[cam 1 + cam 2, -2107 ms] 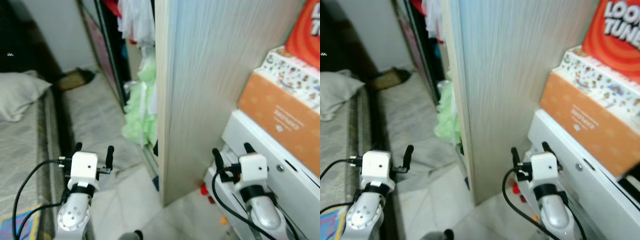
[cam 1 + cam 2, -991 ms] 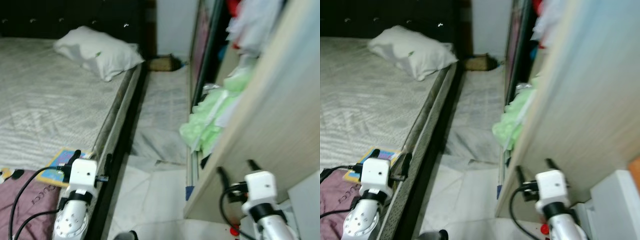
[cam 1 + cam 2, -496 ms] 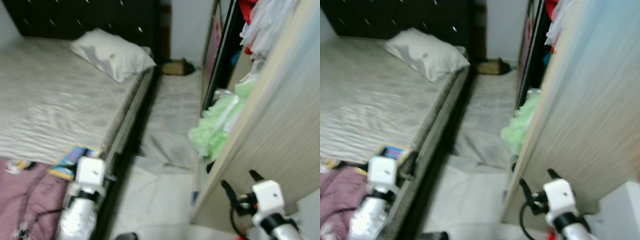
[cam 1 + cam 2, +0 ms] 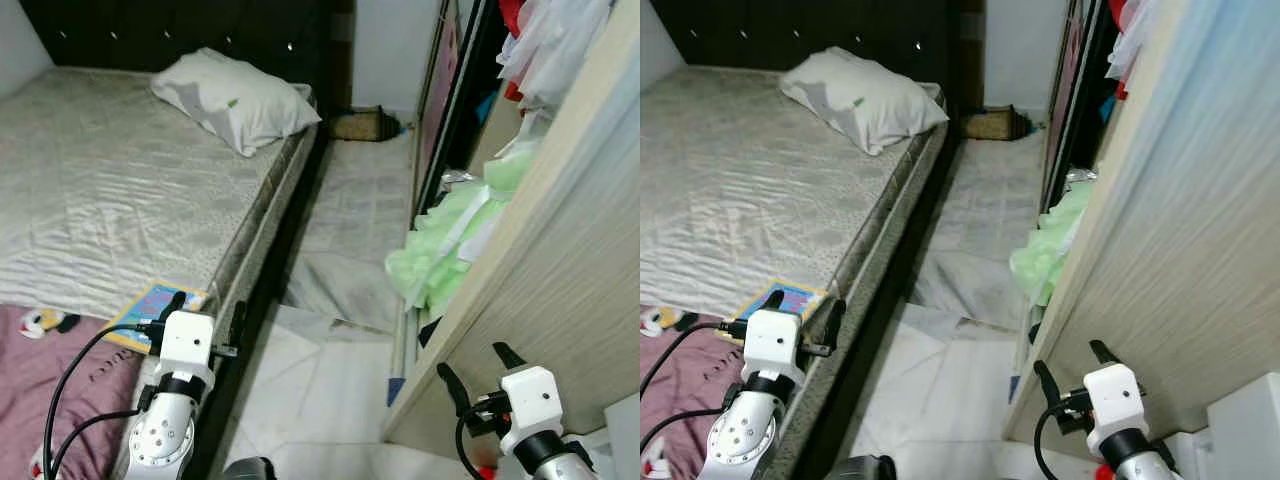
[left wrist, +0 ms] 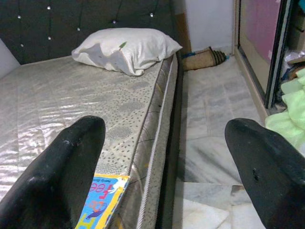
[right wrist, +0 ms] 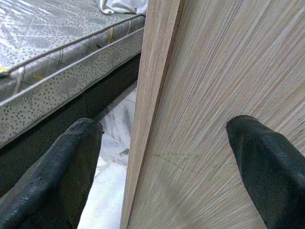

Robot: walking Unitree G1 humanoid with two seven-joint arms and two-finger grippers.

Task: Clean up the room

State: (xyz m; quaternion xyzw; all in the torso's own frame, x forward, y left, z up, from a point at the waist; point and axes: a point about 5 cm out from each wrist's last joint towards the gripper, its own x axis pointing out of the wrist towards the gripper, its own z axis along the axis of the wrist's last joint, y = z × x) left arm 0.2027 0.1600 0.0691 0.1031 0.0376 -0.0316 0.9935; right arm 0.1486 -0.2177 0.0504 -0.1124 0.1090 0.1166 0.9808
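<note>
A colourful book [image 4: 140, 311] lies at the near edge of the bed [image 4: 120, 190], next to a purple cloth [image 4: 60, 385] and a small toy [image 4: 45, 322]. A white pillow [image 4: 235, 98] rests at the head of the bed. Light green clothes [image 4: 450, 240] spill from the open wardrobe onto the floor. My left gripper [image 4: 208, 303] is open and held over the bed's edge, just right of the book. My right gripper [image 4: 469, 360] is open, close in front of the wardrobe's wooden side panel [image 6: 209, 95].
A narrow floor aisle runs between the bed and the wardrobe. A brown basket [image 4: 360, 125] lies at its far end by the wall. Hanging clothes [image 4: 545, 45] fill the wardrobe. A white cabinet [image 4: 1245, 420] stands at the lower right, with a small red thing [image 4: 484, 472] on the floor.
The whole view has swung from the wardrobe panel and boxes to the bed and aisle, so the camera turned left. Both grippers keep the same open pose.
</note>
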